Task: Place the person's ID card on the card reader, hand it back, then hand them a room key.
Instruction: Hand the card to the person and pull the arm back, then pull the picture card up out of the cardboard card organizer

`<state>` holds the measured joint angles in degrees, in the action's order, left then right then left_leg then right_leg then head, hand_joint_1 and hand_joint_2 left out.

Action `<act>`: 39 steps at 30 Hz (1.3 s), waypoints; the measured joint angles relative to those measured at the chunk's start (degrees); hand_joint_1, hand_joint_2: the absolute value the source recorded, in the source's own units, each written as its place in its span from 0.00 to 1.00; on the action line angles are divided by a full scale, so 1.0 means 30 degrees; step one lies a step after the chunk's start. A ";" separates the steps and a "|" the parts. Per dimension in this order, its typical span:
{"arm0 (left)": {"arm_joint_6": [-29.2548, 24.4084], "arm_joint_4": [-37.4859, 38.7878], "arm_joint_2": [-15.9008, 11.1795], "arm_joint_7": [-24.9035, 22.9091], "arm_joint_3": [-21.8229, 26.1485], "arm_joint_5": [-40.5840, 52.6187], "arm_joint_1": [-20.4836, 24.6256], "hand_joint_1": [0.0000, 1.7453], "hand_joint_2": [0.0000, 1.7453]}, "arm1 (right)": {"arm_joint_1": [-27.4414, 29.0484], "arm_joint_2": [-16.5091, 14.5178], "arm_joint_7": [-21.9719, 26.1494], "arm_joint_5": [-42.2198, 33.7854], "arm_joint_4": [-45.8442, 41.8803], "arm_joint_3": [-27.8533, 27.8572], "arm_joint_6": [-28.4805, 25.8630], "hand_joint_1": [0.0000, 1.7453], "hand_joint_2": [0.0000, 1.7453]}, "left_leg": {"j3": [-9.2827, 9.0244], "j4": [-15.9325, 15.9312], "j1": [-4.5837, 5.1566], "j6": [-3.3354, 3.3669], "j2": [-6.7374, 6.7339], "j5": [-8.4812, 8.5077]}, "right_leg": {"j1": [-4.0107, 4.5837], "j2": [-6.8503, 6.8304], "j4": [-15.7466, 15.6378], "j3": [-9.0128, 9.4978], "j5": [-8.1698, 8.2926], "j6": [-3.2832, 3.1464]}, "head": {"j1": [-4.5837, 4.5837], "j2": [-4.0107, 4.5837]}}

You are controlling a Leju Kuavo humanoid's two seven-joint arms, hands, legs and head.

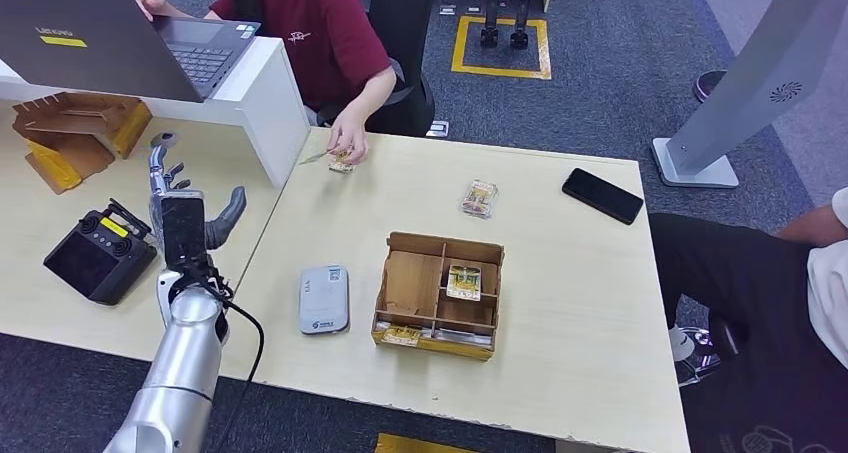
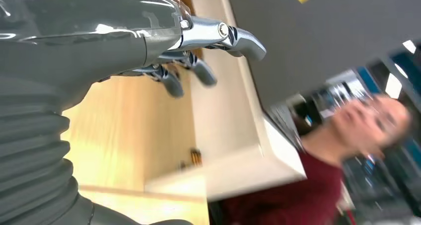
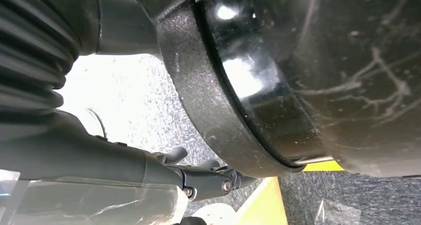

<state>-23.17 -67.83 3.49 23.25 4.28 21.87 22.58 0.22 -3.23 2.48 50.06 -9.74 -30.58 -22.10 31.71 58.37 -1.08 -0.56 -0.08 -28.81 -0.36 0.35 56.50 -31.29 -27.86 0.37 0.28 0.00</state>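
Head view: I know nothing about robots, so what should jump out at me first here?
The silver left arm rising from the lower left, its left hand raised above the table with fingers spread and nothing in it. Across the table, a person in a red shirt touches a small card at the far edge. In the middle stand a grey card reader and a compartmented cardboard tray.

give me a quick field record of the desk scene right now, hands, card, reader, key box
left hand: raised over the table, fingers apart, holding nothing
right hand: hanging low over the floor, nothing held
id card: on the table's far edge, under the person's hand
card reader: flat on the table, nothing on it
key box: right of the reader, cards in its compartments
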 joint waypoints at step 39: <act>-0.5327 -0.7688 -0.1399 -0.5270 -1.1933 2.0790 -1.1299 0.00 1.00 | 0.0325 -0.0138 0.0051 -0.0719 0.0209 0.0876 -0.0727 0.00 1.00 | -0.0003 -0.0004 0.0024 0.0035 0.0003 -0.0058 | -0.0006 -0.0014 -0.0015 0.0007 -0.0051 0.0045 | -0.0005 0.0000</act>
<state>-39.15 -90.89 -0.70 7.44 -31.52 84.24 -11.32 1.19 -3.65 2.63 47.91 -9.11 -27.95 -24.28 31.70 58.35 -1.01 -0.45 -0.07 -28.98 -0.38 0.31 56.46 -31.27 -28.01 0.51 0.27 0.00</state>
